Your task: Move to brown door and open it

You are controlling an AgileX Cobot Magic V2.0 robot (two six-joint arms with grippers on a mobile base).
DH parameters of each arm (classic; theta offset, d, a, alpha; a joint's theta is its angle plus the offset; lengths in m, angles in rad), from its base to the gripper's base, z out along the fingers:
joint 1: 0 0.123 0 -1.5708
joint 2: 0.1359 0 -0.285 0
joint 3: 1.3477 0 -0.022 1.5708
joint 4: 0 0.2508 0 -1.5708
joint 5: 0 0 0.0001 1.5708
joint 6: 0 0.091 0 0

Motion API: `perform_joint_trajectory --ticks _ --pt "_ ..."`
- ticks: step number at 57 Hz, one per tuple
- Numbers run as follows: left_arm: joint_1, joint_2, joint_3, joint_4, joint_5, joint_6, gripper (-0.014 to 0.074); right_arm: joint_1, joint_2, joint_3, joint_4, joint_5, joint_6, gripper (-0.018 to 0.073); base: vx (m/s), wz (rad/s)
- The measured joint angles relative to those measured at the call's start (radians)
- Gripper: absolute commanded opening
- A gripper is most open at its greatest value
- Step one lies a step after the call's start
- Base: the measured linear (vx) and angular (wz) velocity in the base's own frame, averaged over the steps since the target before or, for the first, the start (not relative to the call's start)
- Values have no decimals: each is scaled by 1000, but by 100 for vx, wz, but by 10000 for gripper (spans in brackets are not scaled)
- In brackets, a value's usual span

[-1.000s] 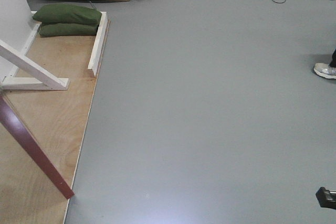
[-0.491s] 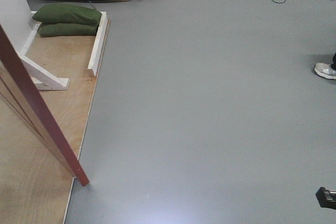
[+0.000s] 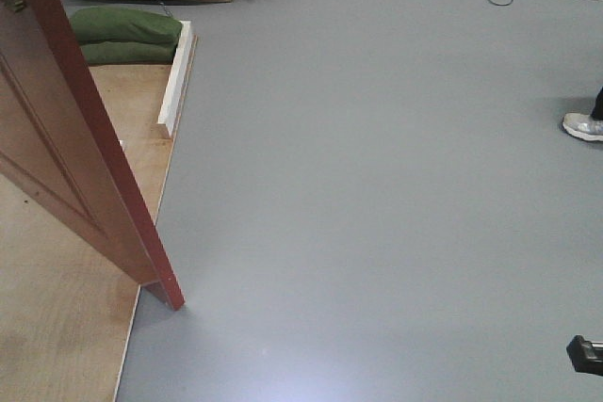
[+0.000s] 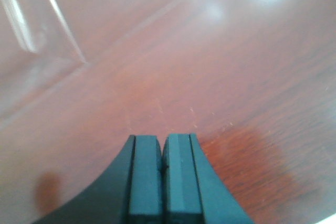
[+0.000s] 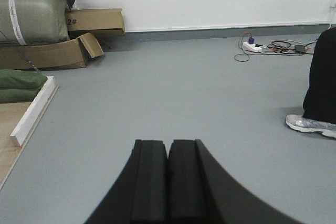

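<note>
Front-facing view: brown door (image 3: 66, 138) at near left, angled across plywood platform (image 3: 57, 345), lower corner at edge of grey floor (image 3: 377, 185). Left gripper (image 4: 163, 167) pinched fully together, nothing held, close up to door panel. Right gripper (image 5: 168, 177) likewise closed, empty, over grey floor. Green cushions (image 3: 127, 25) far left.

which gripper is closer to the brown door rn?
Left. The left gripper, shut, is right up at the brown door, which fills its view. The right gripper, shut, faces open grey floor, no door in view.
</note>
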Motion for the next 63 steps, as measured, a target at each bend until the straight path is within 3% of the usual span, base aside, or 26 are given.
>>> perform_joint_trajectory --ticks 63 --pt "0 0 0 0 1 1 -3 0 0 0 0 0 0 0 1 -1"
